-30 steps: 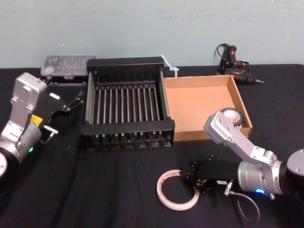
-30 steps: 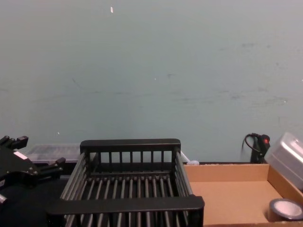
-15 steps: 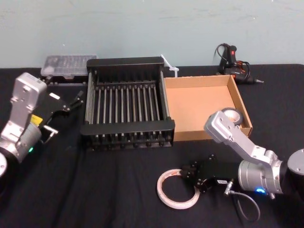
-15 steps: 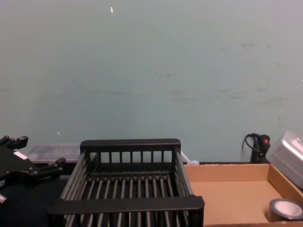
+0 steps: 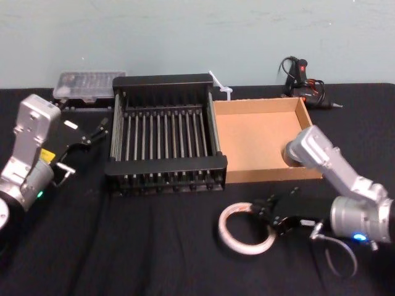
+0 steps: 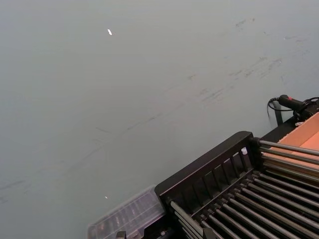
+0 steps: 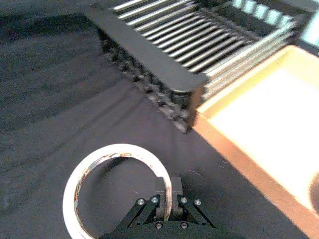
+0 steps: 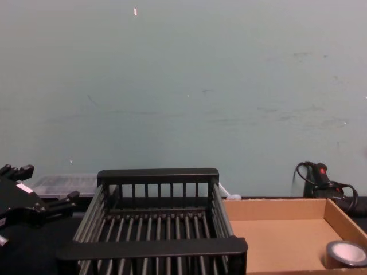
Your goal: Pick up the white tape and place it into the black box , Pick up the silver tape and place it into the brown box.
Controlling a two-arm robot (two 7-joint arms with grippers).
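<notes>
The white tape, a thin ring with red marks, is in front of the brown box. My right gripper is shut on its right rim. In the right wrist view the fingers pinch the white tape, which stands tilted over the black cloth. The silver tape lies in the brown box's near right corner; in the head view my right arm hides it. The black box stands left of the brown box with nothing in it. My left gripper hangs open left of the crate.
A clear plastic parts case sits behind the crate at the back left. A black tool with a black cord lies at the back right, and a white strip lies behind the boxes. Black cloth covers the table.
My right gripper has carried the white tape to the right and tilted it up. The right arm's elbow swung right, out of the chest view. The left arm has not moved.
</notes>
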